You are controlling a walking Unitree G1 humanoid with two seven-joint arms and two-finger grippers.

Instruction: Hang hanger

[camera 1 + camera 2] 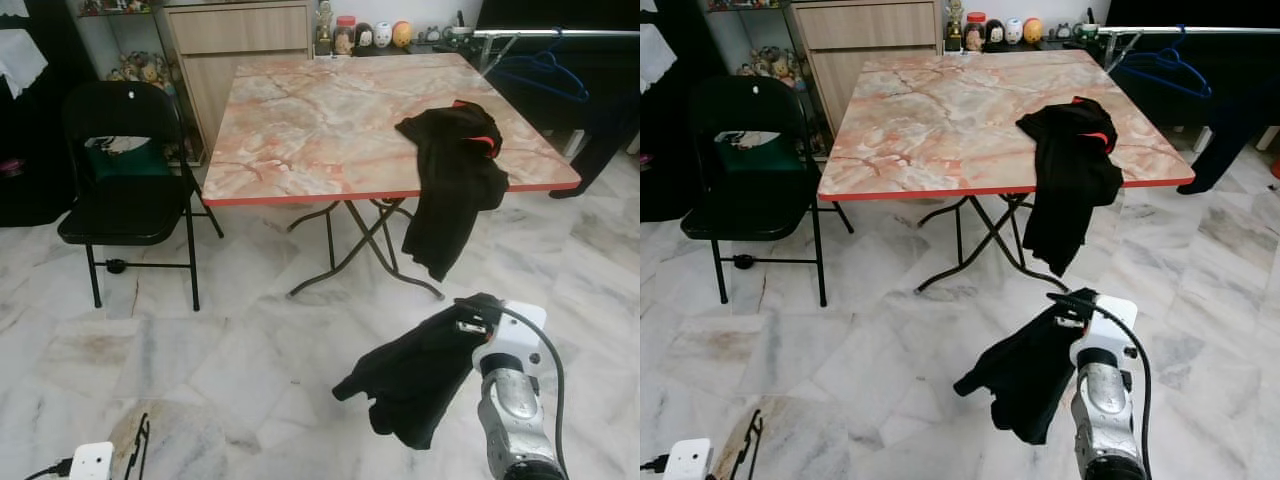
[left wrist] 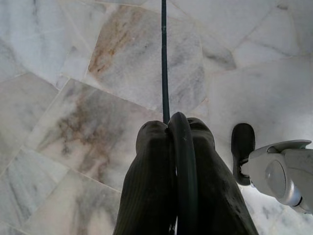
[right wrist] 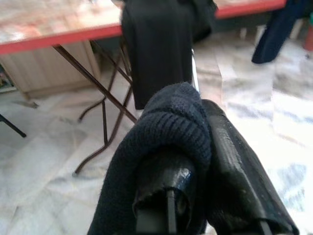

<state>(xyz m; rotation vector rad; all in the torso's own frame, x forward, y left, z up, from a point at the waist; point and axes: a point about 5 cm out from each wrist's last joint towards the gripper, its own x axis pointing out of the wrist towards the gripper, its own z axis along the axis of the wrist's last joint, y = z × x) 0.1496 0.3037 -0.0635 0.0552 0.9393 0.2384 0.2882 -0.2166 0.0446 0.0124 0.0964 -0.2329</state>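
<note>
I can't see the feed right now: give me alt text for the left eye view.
The right gripper holds a dark garment up above table height, its jaws shut on the cloth. Beyond stands a marble-topped folding table with a second black garment draped over its front edge, a black folding chair on the left.

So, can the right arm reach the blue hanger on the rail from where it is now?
Probably not. The right pincer is up above table height and shut on a black garment. The table stands between it and the blue hanger on the rail behind.
</note>
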